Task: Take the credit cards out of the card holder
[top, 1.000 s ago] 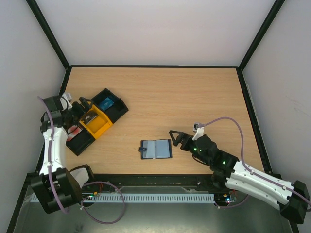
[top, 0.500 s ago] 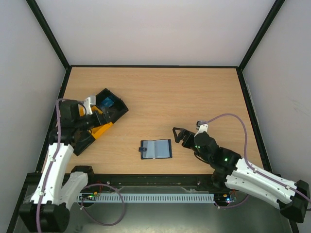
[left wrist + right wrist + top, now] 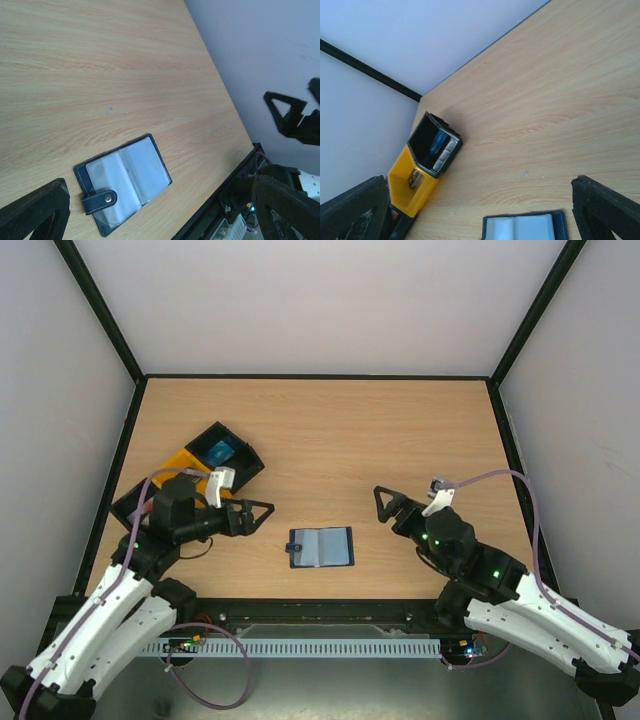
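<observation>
**While Both Grippers Gape, One Wallet Lies Between Them**

As the two arms lean in from either side, the one card holder [image 3: 321, 548] lies flat on the wooden table [image 3: 330, 430], near the front edge and about midway across. It's spread open, two panels of pale clear pockets facing up. Its one small closure tab, with a metal snap, folds over the edge on the left arm's side.

Over to the left gripper [image 3: 262, 514]: jaws wide apart, nothing between them, hovering off the holder's left side and apart from it. The left wrist view shows the holder lying between its two dark fingers, untouched.

Now the right gripper [image 3: 383, 505]: also spread wide, also empty-handed, off the holder's right side and a little farther back on the table, no contact.

At the back left, three open trays stand in a row: one black tray [image 3: 238, 462], one yellow tray [image 3: 178, 460], and one more black tray [image 3: 128, 508] partly behind the left arm. One blue card [image 3: 220, 451] lies in the farthest black tray. The right wrist view catches a sliver of red at the near end of that row, too small to tell what it is.
</observation>
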`<state>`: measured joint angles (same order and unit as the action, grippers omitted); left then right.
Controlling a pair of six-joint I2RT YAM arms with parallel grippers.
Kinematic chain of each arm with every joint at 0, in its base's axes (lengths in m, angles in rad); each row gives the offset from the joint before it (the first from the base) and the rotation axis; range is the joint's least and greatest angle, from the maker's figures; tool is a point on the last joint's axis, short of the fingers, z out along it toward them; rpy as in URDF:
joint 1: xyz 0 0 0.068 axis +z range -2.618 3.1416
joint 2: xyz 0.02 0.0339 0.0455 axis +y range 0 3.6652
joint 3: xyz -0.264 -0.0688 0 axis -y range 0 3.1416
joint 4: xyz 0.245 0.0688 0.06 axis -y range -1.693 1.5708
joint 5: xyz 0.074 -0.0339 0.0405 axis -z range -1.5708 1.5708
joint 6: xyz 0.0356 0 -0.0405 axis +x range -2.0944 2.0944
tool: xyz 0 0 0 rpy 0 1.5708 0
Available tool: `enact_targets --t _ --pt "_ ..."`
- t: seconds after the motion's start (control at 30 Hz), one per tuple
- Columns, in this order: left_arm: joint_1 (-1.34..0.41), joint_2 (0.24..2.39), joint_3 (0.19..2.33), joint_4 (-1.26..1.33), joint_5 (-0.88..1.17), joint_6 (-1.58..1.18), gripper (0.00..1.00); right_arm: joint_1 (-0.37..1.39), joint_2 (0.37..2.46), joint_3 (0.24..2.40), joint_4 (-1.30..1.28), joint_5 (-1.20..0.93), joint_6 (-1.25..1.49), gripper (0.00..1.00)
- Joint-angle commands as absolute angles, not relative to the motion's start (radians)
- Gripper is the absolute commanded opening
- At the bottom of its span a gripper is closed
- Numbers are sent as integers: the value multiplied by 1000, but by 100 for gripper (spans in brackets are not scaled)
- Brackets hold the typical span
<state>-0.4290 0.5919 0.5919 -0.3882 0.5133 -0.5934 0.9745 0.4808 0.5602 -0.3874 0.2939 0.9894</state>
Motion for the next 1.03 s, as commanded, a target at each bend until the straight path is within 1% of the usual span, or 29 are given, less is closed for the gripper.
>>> enact_targets --t 0.0,0.17,0.4,0.73,1.0 --pt "-488 640 627 -363 439 -596 100 972 446 603 -450 334 960 98" --pt "-495 654 682 -407 383 -577 100 972 443 591 -419 300 957 98" --pt "-495 599 634 -267 368 -595 100 971 491 634 -377 303 874 97" --pt "-495 599 658 -241 347 -595 100 971 509 681 -366 288 843 97" --pt "-495 597 647 -252 300 -616 100 972 482 629 -327 260 871 98"
